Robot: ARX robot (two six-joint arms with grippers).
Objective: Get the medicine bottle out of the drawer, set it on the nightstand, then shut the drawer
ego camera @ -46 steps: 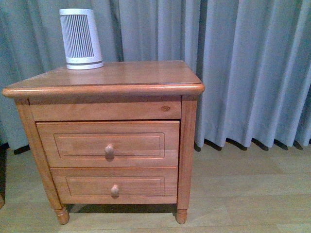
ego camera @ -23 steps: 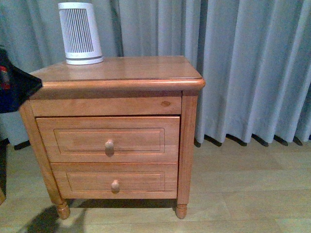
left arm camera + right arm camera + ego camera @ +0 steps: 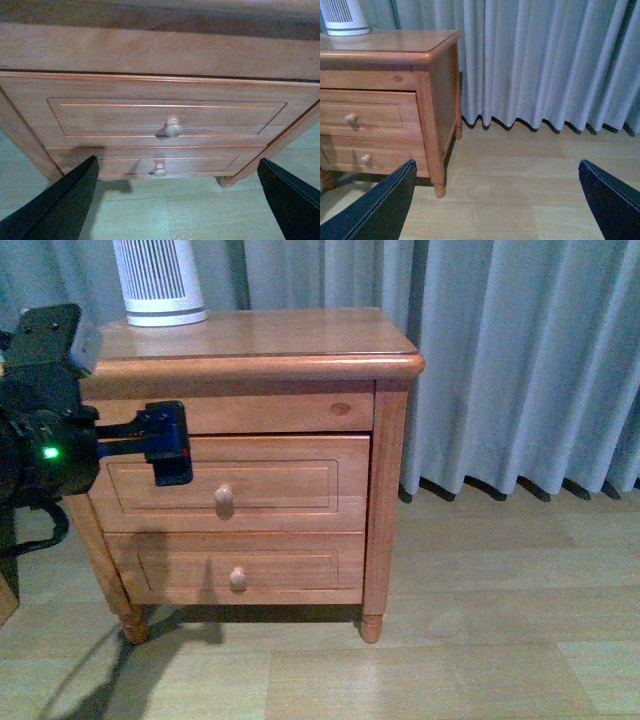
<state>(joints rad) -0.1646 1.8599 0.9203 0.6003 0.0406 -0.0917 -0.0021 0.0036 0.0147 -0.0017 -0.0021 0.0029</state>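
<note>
Drawer [image 3: 290, 485] shut, centre-left of frame in nightstand [image 3: 300, 365]; long axis horizontal, knob [image 3: 224, 496] facing camera. Left gripper [image 3: 176, 161] before it, jaws wide. Right gripper [image 3: 496, 164] jaws wide. Medicine bottle hidden.

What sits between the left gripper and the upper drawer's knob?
Nothing. The left wrist view shows the open left gripper facing the knob on the upper drawer, and the stretch between them is bare.
</note>
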